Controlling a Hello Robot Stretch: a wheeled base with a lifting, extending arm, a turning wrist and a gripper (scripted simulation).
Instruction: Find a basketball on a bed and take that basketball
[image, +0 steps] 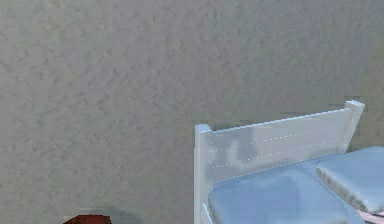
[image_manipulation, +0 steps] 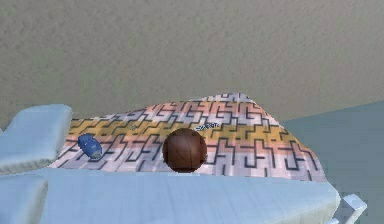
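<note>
In the forward view a plain grey wall (image: 120, 90) ran across most of what I faced. At the bottom edge on the left sat a dark reddish-brown rounded shape (image: 85, 218) (too little of it showed to name). To the right stood the white headboard (image: 270, 140) of the bed (image: 260, 195), with a pale blue pillow (image: 355, 175) at the far right.

In the arm side view a pale pillow (image_manipulation: 35, 130) lay at the left end of the bed. Just beside it a small blue thing (image_manipulation: 90, 147) rested on the patterned quilt (image_manipulation: 260, 130). Near the middle the basketball (image_manipulation: 186, 149), dark brown-orange and round, sat on that quilt close to where it met the plain pale blue cover (image_manipulation: 150, 198) in front. Just up and right of the ball lay a small white speck with dark marks (image_manipulation: 208, 126); I could not tell what it was. I could not tell where the basketball lay relative to my fingers, nor how they stood or whether they held anything. To the right, past the bed's edge, was blue-grey floor (image_manipulation: 350, 125).
</note>
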